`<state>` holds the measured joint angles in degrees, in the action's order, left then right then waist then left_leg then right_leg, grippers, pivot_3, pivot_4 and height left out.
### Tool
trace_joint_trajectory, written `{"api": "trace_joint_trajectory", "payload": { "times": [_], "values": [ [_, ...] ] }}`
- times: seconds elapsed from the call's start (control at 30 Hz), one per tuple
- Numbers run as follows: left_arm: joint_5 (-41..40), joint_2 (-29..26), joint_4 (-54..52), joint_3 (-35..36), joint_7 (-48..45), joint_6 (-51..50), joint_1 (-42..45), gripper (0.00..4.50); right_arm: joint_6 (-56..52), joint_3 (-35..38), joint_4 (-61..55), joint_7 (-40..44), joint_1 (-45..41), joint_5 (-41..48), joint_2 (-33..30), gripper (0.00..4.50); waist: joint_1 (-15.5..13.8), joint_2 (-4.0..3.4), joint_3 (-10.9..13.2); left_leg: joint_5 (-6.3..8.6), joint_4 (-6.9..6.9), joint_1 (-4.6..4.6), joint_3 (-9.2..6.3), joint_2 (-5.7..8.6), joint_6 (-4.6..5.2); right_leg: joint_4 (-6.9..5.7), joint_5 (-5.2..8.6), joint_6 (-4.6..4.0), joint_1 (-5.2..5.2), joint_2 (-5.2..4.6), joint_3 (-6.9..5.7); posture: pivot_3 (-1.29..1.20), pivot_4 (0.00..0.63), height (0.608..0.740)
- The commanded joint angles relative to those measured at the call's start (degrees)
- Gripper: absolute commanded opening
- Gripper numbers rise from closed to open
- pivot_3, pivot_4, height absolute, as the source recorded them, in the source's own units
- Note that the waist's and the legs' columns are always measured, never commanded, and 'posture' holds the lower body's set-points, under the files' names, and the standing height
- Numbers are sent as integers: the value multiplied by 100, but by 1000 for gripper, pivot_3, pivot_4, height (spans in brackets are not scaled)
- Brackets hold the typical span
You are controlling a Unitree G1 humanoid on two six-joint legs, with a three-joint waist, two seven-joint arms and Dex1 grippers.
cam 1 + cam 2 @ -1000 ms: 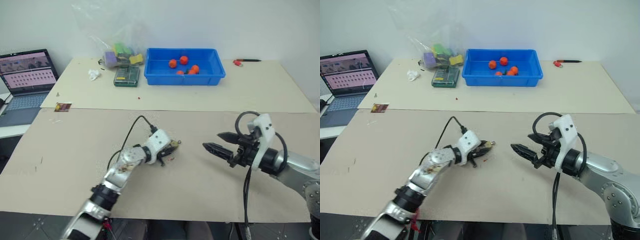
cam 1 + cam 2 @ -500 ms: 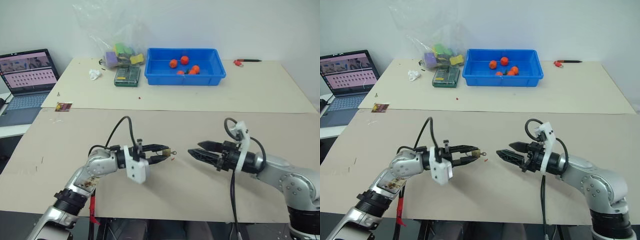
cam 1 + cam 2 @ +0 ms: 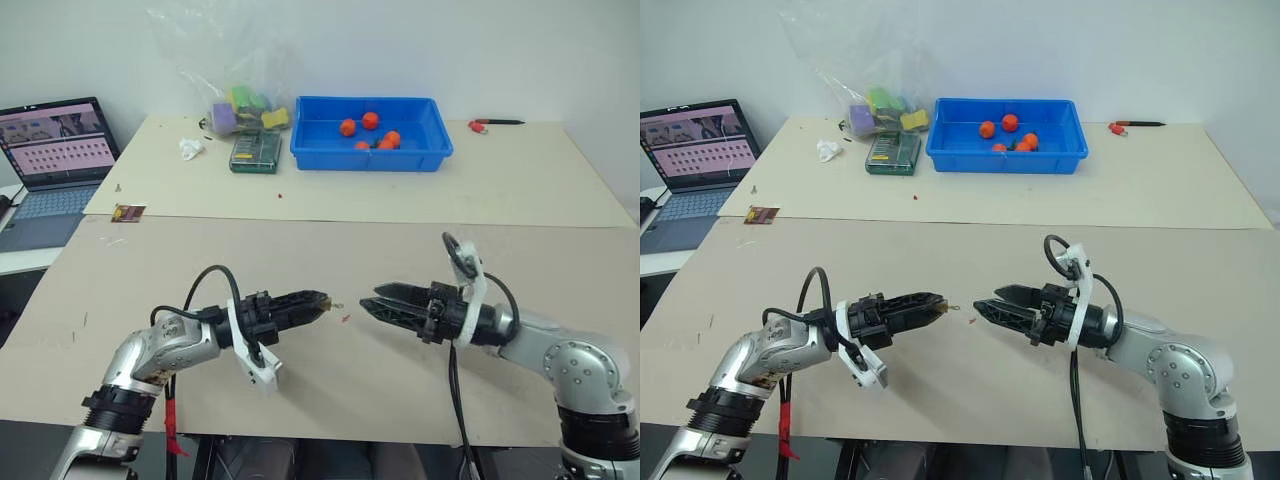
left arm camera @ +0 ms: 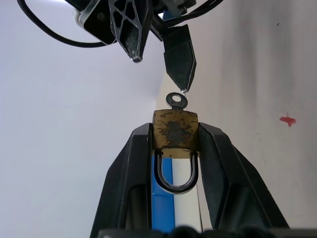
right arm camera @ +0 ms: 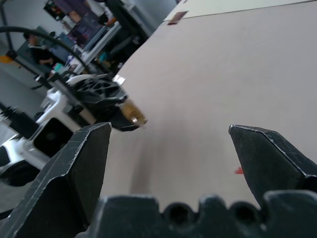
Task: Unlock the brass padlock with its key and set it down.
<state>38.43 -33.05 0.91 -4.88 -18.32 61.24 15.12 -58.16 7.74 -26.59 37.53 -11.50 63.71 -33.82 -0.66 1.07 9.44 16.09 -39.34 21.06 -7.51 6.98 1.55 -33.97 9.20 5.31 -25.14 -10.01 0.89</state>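
1. Right now the left gripper (image 4: 175, 130) is held above the brown board (image 3: 300, 250), pointing toward the other arm, with its two black fingers (image 4: 130, 163) clamped on the sides of the brass padlock (image 4: 175, 130).
2. Seen from the left wrist, the padlock sits between the fingertips with its dark shackle (image 4: 176, 173) looped back into the gap between the fingers.
3. Sticking out of the padlock's far face is the key (image 4: 177, 100); its round holed head is all I can see, the blade being inside the lock body.
4. Opposite it, the right gripper (image 3: 365, 303) points back at the left one, its fingers spread wide with nothing between them.
5. Its tips are very near the key head; in the left wrist view one dark tip (image 4: 179, 57) looks almost on it, though I cannot tell if they touch.
6. Below the gap between the grippers a small red speck (image 3: 345, 319) lies on the board.
7. Farther back on the pale table a blue tray (image 3: 310, 150) holds several orange balls (image 3: 347, 127), beside a clear plastic bag (image 3: 215, 70) and an open laptop (image 3: 50, 150).
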Motion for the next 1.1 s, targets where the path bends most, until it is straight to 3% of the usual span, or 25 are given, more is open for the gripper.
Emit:
{"api": "trace_joint_trajectory", "payload": {
  "times": [0.03,0.33,0.57,0.67,1.0,1.03,1.1],
  "values": [
    [22,-7,-272,47,260,-110,-35,814,574,-499,-528,451,-2,-701,-232,4500,19,0,0,0,0,-1,1,0,0,-1,0,0,-2,0,-1,0,150,740],
    [55,-22,-272,-165,442,-284,62,814,1928,-921,-71,820,-159,-1957,91,4500,6,0,0,-3,0,-4,2,3,-5,-2,1,2,-1,2,-5,0,150,740],
    [35,-51,-251,-285,509,-346,138,814,2066,-919,103,1084,-235,-2045,93,4500,12,0,0,-3,0,-4,2,2,-5,-2,0,1,-3,3,-6,0,150,740],
    [12,-42,-219,-339,541,-372,159,814,2006,-947,102,1126,-245,-2049,105,3856,10,0,0,-3,0,-4,2,1,-6,-2,0,1,-2,5,-5,0,150,740],
    [-13,-16,-254,-445,576,-492,206,814,1897,-912,20,1050,-212,-1997,108,277,8,0,0,-3,0,-4,2,1,-6,-2,0,1,-3,5,-5,0,150,740],
    [-21,-12,-251,-458,576,-507,222,814,1892,-912,19,1051,-216,-1993,106,36,8,0,0,-3,0,-4,2,1,-6,-2,0,1,-2,5,-5,0,150,740],
    [-32,-10,-246,-485,583,-536,249,814,1886,-912,33,1044,-238,-1994,117,36,7,0,0,-3,0,-4,2,1,-6,-2,0,1,-2,5,-5,0,150,740]
  ]
}}
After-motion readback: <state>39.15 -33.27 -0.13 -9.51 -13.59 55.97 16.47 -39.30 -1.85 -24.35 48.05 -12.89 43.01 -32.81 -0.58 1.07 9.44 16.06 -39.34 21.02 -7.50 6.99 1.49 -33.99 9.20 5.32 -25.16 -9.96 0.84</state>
